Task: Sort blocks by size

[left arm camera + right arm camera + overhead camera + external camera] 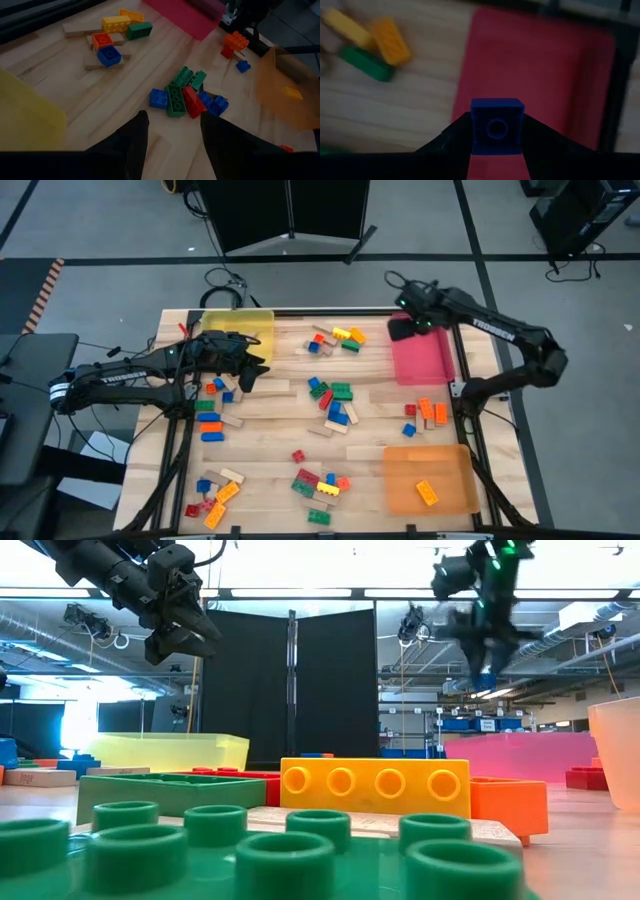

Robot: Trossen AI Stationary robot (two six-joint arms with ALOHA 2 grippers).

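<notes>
Many blocks lie loose on the wooden table (270, 450): studded bricks in red, blue, green, orange and yellow, and plain tan wooden pieces. My right gripper (496, 145) hangs over the red tray (540, 70) at the far right and is shut on a small blue brick (496, 125). In the high view it is over that tray's far left corner (402, 328). My left gripper (172, 137) hovers open beside the yellow tray (240, 330), above the table, with nothing between its fingers. A cluster of blue, green and red bricks (182, 97) lies ahead of it. My right gripper pinches the small blue brick by two opposite sides (476, 131) between its two fingers. The fingers (455, 135) point steeply down from above. The brick is lifted clear, above the red tray near the tray's left edge.
An orange tray (430, 478) at the near right holds one orange brick (426, 492). Brick groups lie at the table's centre (332, 402), far middle (338, 340), near left (215, 495) and near middle (318, 485). Orange and red bricks (428, 412) sit beside the red tray.
</notes>
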